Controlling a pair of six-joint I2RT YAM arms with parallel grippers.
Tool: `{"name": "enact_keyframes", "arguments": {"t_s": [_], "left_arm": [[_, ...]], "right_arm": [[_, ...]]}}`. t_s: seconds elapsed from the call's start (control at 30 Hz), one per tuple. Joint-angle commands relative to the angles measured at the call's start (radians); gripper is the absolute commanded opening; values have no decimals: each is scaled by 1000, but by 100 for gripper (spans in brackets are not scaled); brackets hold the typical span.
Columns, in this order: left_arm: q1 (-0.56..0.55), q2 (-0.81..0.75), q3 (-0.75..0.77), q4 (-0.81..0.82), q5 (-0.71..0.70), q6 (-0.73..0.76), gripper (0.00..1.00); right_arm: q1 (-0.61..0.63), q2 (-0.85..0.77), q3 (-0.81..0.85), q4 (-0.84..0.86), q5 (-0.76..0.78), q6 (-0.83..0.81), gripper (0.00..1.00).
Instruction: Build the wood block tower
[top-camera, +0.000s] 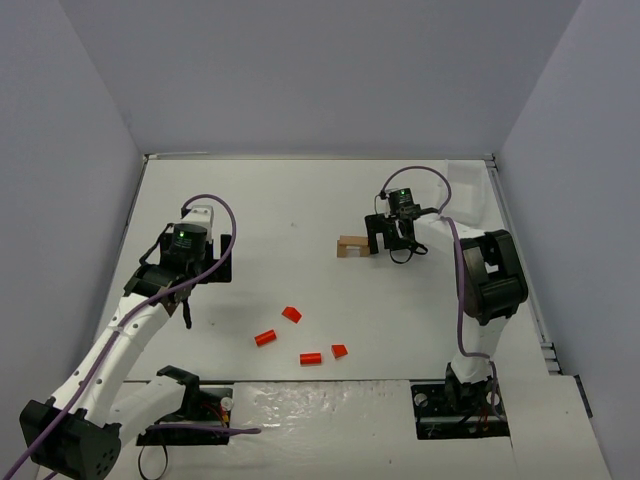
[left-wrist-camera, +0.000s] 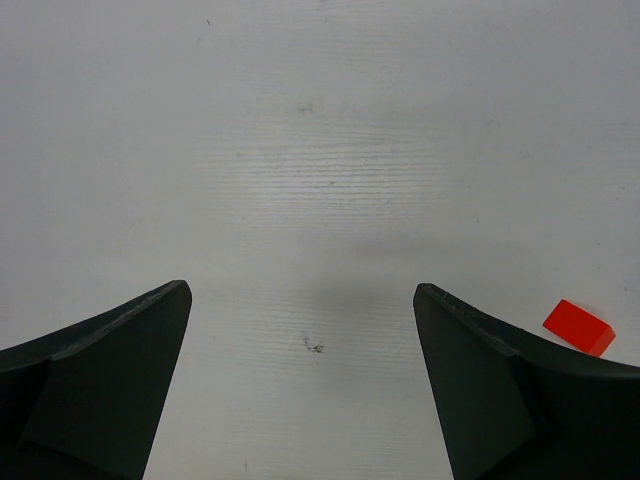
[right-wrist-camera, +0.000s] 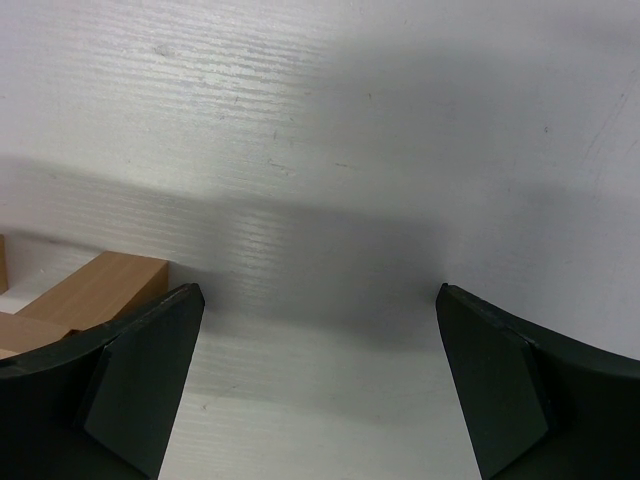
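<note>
Now the tan block (top-camera: 352, 246) sits on the table (top-camera: 300, 200), nearer the far edge and right of the middle. The right gripper (right-wrist-camera: 320, 290) is spread wide and empty, just beside it. Four little red pieces (top-camera: 291, 314) lie by the near edge. The left gripper (left-wrist-camera: 300, 288) is spread wide too, holding nothing. A finger could bump the block and push it crooked. Round red pieces might roll away when nudged.
</note>
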Motion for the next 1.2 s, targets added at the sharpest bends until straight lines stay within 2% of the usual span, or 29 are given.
{"name": "enact_keyframes", "arguments": {"t_s": [0.0, 1.17], "left_arm": [[8, -2, 7, 47, -13, 16, 92], [8, -5, 7, 47, -11, 16, 92]], "right_arm": [[11, 22, 33, -4, -33, 24, 100], [20, 30, 50, -5, -49, 34, 100]]}}
